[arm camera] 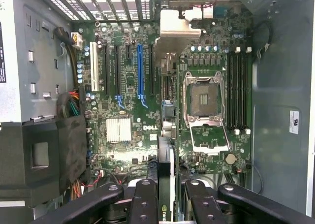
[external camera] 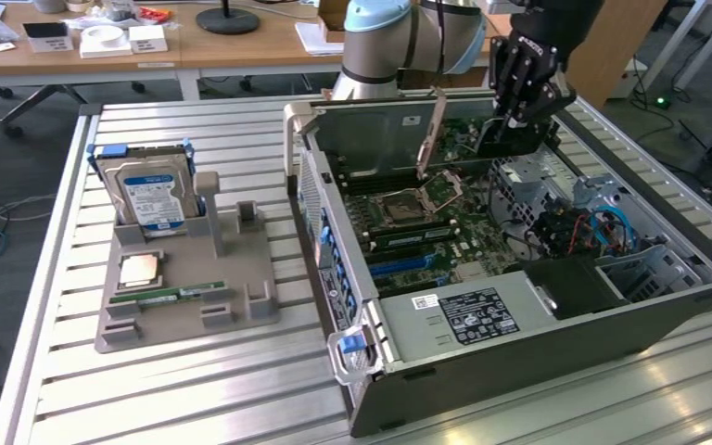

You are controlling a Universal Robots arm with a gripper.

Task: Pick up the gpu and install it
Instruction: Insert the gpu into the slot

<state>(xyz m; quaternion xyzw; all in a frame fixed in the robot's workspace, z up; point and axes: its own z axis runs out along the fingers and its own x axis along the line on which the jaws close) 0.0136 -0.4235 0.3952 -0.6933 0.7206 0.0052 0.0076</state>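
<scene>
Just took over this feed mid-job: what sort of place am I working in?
Likely a robotics lab or office workshop: an open computer case lies on a slatted metal table, with cluttered wooden desks behind.

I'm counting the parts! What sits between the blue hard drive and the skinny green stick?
A flat square chip, lying on the grey holder between the hard drive and the green stick, in the exterior view.
</scene>
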